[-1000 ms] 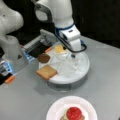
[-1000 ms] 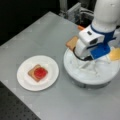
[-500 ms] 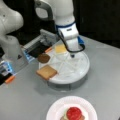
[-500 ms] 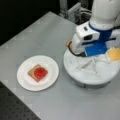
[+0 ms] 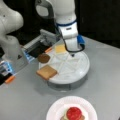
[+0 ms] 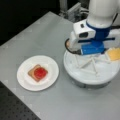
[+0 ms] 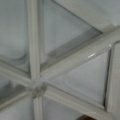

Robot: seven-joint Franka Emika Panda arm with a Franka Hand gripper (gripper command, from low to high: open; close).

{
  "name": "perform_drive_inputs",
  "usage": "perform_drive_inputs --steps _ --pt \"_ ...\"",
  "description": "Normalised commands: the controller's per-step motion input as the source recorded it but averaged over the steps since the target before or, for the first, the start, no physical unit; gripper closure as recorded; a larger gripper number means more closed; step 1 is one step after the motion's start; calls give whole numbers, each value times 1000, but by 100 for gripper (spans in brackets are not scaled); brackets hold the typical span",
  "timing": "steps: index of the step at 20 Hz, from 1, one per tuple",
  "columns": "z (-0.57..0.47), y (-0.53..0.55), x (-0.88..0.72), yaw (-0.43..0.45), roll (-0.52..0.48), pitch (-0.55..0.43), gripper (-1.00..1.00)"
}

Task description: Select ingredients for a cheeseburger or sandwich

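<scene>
While unfinished, sandwich (image 6: 37,73) red-topped toast

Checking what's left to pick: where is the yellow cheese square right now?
The yellow cheese square lies in a top compartment of the round white divided tray in a front view, just left of the pincer.

Lighting: even, fairly bright overhead room light in both front views; background beyond the grey table (image 5: 22,100) falls to near black. Shadows: soft, short, dark band under the white divided tray (image 5: 75,75) and faint rim under the paper plate (image 6: 25,82). Glare: white arm casing (image 5: 10,17) washes out; small bright glint on a tray rib (image 7: 91,55) in the wrist view. Focus: all views soft and blocky; wrist view very close, ribs smeared, edges hazy. No marked edge distortion.
</scene>
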Motion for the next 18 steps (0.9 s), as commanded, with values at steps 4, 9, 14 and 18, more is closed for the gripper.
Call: perform_drive_inputs --steps 4,9,14,18 --pt "254 60 181 -290 -178 215 -100" --pt "250 69 179 -440 -173 130 -100" --pt "415 105 41 -622 -167 115 -100" --pt "318 97 -66 -414 -74 110 -100"
